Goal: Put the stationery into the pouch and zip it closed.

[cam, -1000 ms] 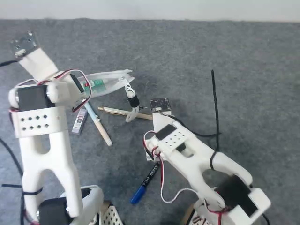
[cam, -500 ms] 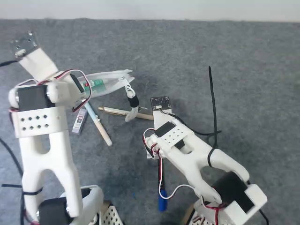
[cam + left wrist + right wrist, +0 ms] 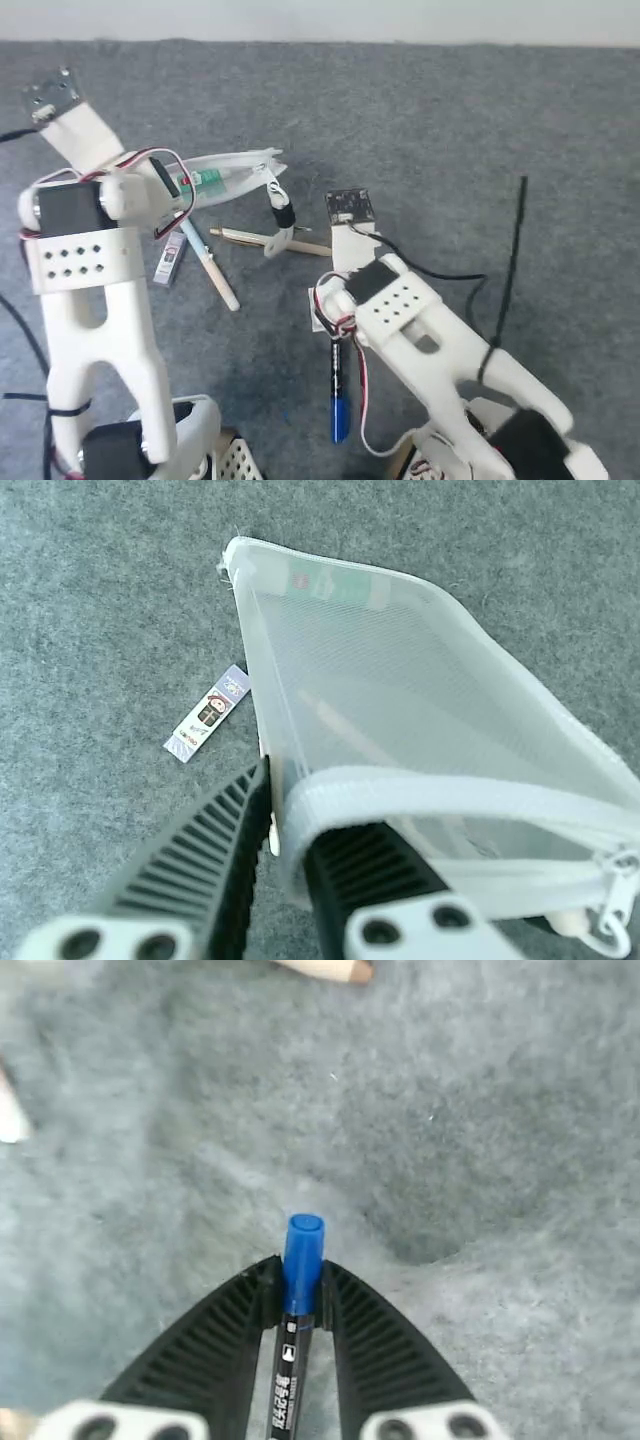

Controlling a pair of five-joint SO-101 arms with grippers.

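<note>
The right gripper point(image 3: 301, 1278) was clamped narrowly on a marker point(image 3: 303, 1240), its ribbed black fingers pressing both sides of the blue cap. This grip appeared chosen to keep the smooth, round barrel from rolling. In the high view the marker ran from the gripper toward 6 o'clock, a blue end farthest out, lying low over the carpet point(image 3: 520, 110), a grey, short-piled surface.

The left gripper point(image 3: 285, 800) was closed on the rim of the pouch point(image 3: 400, 700), pinching the fabric beside the white zip tape. The hold probably served to steady the pouch and keep its mouth open for loading. The pouch was a flat, translucent white mesh bag, soft and easily creased. A green-labelled item and a pale stick showed through its wall.

From the right gripper, the pouch lay at about 10 o'clock, well apart. Between them lay a tan pencil point(image 3: 250, 237) and a slim white pen point(image 3: 212, 268), both loose on the carpet. A small flat printed packet point(image 3: 207, 712) lay just beside the pen.
</note>
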